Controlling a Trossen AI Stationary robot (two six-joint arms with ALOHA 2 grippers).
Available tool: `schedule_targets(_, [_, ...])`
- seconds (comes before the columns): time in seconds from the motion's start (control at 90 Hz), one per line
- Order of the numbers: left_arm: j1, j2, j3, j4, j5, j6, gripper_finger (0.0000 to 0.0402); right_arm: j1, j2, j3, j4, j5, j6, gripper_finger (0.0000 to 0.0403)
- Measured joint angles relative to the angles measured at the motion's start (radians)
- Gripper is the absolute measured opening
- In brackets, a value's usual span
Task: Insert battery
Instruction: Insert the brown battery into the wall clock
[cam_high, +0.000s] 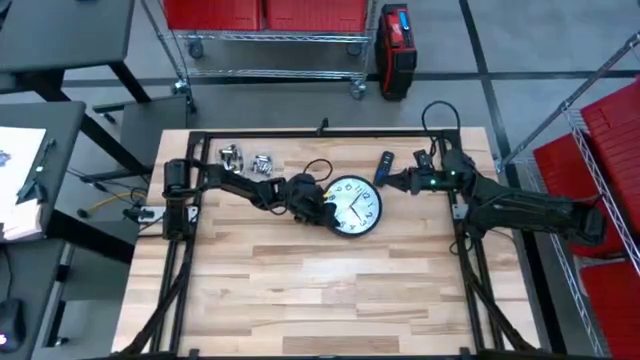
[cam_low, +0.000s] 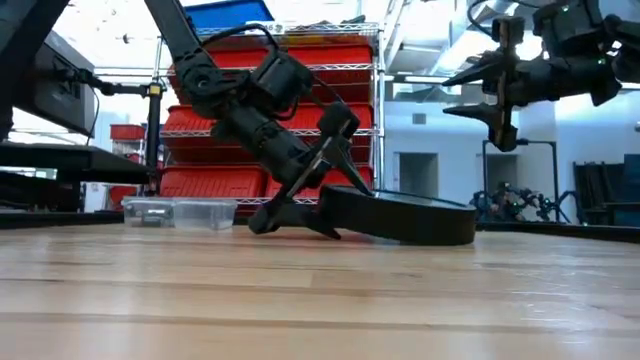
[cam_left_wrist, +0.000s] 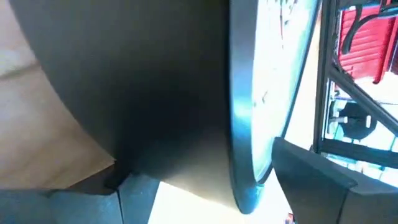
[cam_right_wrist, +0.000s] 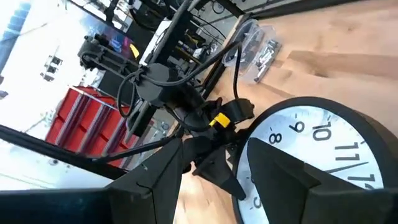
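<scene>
A round wall clock (cam_high: 355, 206) with a black rim and white face lies face up at the middle of the table. My left gripper (cam_high: 318, 207) is shut on its left edge. In the low view that edge (cam_low: 335, 197) is raised and the clock's right part rests on the wood. My right gripper (cam_high: 396, 182) hovers open above the table just right of the clock, high in the low view (cam_low: 455, 92), with nothing between its fingers. I cannot make out a battery in any view. My left gripper pinches the clock's left rim (cam_left_wrist: 245, 180) between its two fingers, one on the black back (cam_left_wrist: 155, 124) and one on the glass face side. The fingers reach in from the table's left, slanting down. The clock is tilted, its held edge off the wood and its right part on the table.
Two clear plastic boxes (cam_high: 248, 158) stand at the table's far left. A small dark oblong object (cam_high: 384, 165) lies on the wood beyond the clock, close to my right gripper. Black frame rails (cam_high: 320, 133) run around the table. Bare wood spreads across the near half.
</scene>
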Motion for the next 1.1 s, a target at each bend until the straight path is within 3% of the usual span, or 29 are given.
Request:
schedule_targets(0.344, [0.0,-0.003,0.001,0.009,0.04,-0.133,0.0271,-0.001,0.0,0.0,-0.068,0.0,-0.014,0.0171])
schedule_targets(0.533, [-0.001,-0.004,0.001,-0.004,0.165,-0.212,0.0271,-0.001,0.0,0.0,-0.081,0.0,-0.017,0.0171])
schedule_targets(0.7, [-0.001,-0.004,0.002,0.0,0.198,-0.278,0.0272,-0.001,0.001,0.0,-0.082,0.0,-0.024,0.0171])
schedule_targets(1.1, [-0.002,-0.005,0.002,-0.006,0.187,-0.187,0.0272,-0.001,0.001,0.0,-0.082,0.0,-0.044,0.0171])
